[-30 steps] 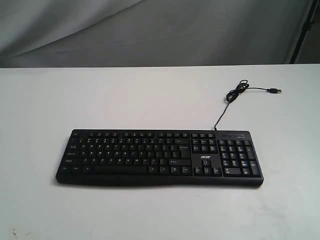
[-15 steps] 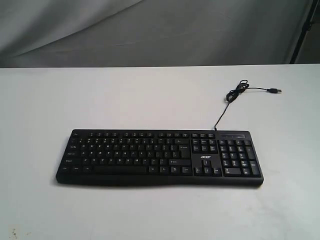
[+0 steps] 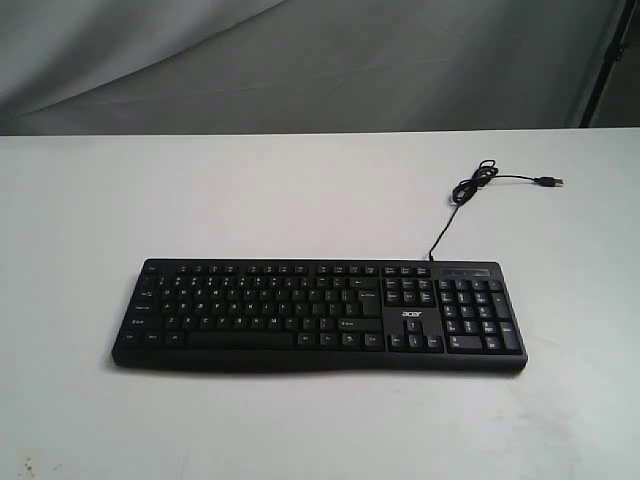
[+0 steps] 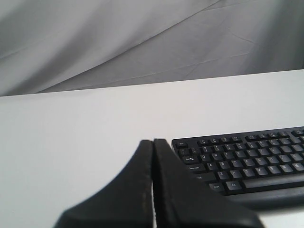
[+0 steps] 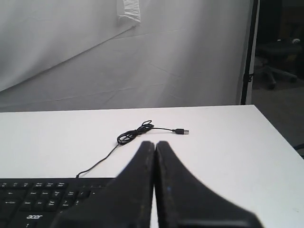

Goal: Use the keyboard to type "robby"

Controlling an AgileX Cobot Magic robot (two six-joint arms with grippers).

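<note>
The keyboard lay flat on the white table, apart from and ahead of the left gripper and right gripper, both clamped empty, its ends cropped in the wrist views.

White table, grey backdrop cloth (creased).

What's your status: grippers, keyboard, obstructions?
Left gripper shut, empty; right gripper shut, empty. Keyboard flat on table, untouched. Cable runs off its far edge; nothing in the way.
</note>
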